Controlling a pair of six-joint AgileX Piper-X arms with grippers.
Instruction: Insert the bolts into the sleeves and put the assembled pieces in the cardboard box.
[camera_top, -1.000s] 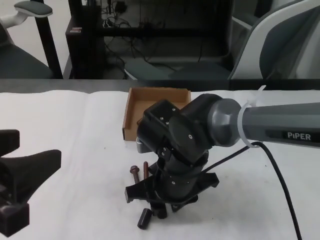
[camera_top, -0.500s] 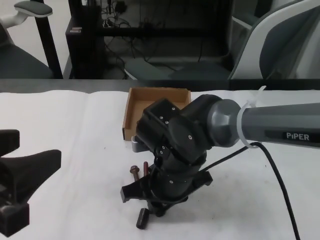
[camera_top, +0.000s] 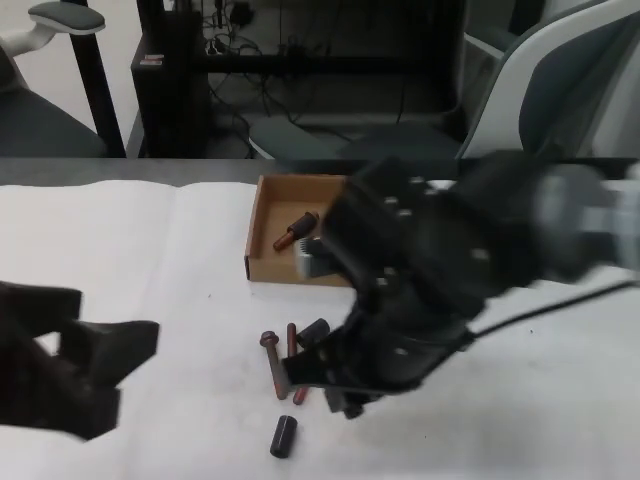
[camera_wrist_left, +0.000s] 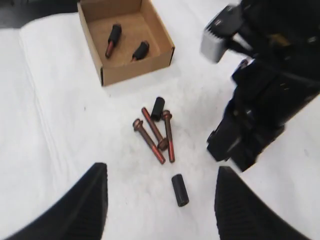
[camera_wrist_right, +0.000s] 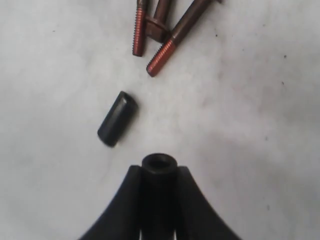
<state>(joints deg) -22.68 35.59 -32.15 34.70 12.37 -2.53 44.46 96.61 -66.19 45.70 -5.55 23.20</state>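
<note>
From the high view, the right arm (camera_top: 440, 260) covers the right side of the cardboard box (camera_top: 262, 225), so just one of the assembled pieces (camera_top: 293, 231) can be seen inside.

In the left wrist view, the left claw (camera_wrist_left: 161, 171) is spread wide and grips nothing. The box, well ahead of it, holds two assembled pieces. Three bolts (camera_wrist_left: 155, 135) lie nearer, and a loose sleeve (camera_wrist_left: 180, 190) lies between its fingers.

In the right wrist view, the right claw (camera_wrist_right: 159, 175) is clamped on a held sleeve (camera_wrist_right: 159, 164). The loose sleeve lies just ahead, and the bolts beyond it are cut off.
</note>
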